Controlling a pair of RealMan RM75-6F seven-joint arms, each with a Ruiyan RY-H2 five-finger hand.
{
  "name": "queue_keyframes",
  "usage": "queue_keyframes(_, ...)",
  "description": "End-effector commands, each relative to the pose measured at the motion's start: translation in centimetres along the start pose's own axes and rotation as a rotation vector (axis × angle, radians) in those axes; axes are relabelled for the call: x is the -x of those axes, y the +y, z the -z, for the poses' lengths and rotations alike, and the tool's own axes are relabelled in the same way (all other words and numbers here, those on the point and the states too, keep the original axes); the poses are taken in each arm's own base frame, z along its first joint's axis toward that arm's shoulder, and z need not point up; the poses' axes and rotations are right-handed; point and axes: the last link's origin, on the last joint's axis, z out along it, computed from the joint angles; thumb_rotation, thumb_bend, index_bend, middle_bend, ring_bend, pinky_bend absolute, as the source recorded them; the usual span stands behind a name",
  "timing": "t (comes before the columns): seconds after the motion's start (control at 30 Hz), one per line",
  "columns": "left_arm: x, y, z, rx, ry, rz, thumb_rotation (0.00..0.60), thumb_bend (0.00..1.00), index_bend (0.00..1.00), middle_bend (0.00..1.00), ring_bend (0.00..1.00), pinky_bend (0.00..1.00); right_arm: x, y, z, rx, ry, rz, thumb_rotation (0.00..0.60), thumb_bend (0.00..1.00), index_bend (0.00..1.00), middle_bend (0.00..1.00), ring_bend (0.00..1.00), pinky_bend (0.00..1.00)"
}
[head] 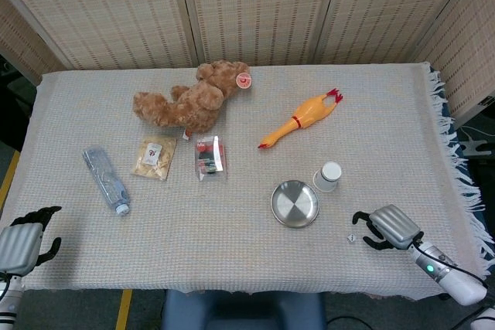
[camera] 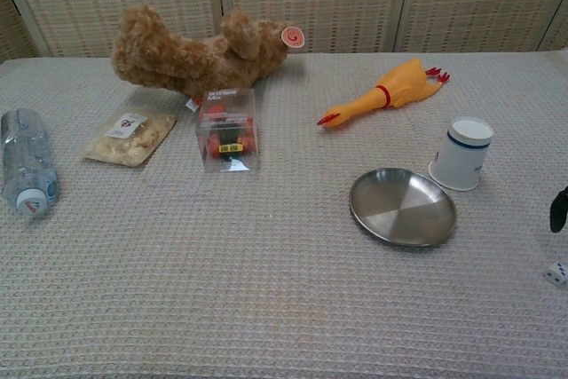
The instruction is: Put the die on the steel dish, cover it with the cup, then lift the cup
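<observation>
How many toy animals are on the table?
2. The brown plush teddy bear lies at the back, and the yellow rubber chicken lies right of it. None looks hidden.

place: staged test bench | evidence: woven screens (head: 255, 5); cloth-covered table (head: 371, 98); scattered toy props
</observation>
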Motion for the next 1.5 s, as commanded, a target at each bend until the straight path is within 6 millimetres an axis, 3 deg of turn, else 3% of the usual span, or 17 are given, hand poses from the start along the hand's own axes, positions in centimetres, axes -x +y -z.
queue_keyframes(0.03,0.0,0.0,0.0,-0.002,-0.005,0.0,0.6,0.38,0.21,0.23,0.24,0.32,0.5,-0.1,-0.3,-0.033,-0.025,-0.029,0.6,0.31,0.41,0.82,0.7,0.87)
queue_keyframes(0.27,0.0,-0.1,0.0,-0.008,-0.009,0.009,0.6,0.38,0.21,0.23,0.24,0.32,1.5,0.4,-1.7,-0.015,-0.074,-0.025,0.6,0.32,0.42,0.82,0.7,0.87)
queue_keyframes(0.5,0.0,-0.1,-0.1,-0.006,-0.012,0.014,0.6,0.39,0.21,0.23,0.24,0.32,2.0,-0.5,-3.6,-0.04,-0.118,-0.032,0.6,0.32,0.42,0.82,0.7,0.87)
queue_keyframes(1.0,-0.1,-0.1,0.1,-0.001,-0.013,0.02,0.6,0.38,0.21,0.23,0.24,0.32,2.3,-2.5,-4.3,-0.103,-0.101,-0.005,0.6,0.32,0.38,0.82,0.7,0.88)
queue_keyframes(1.23,-0.1,0.0,0.1,0.004,-0.016,0.016,0.6,0.38,0.21,0.23,0.24,0.32,1.8,-2.6,-4.3,-0.115,-0.049,-0.024,0.6,0.32,0.51,0.84,0.73,0.9)
queue_keyframes(1.5,0.0,0.0,0.1,0.005,-0.018,0.017,0.6,0.38,0.21,0.23,0.24,0.32,-0.6,-4.1,-4.9,-0.159,0.036,-0.017,0.6,0.32,0.54,0.84,0.73,0.9)
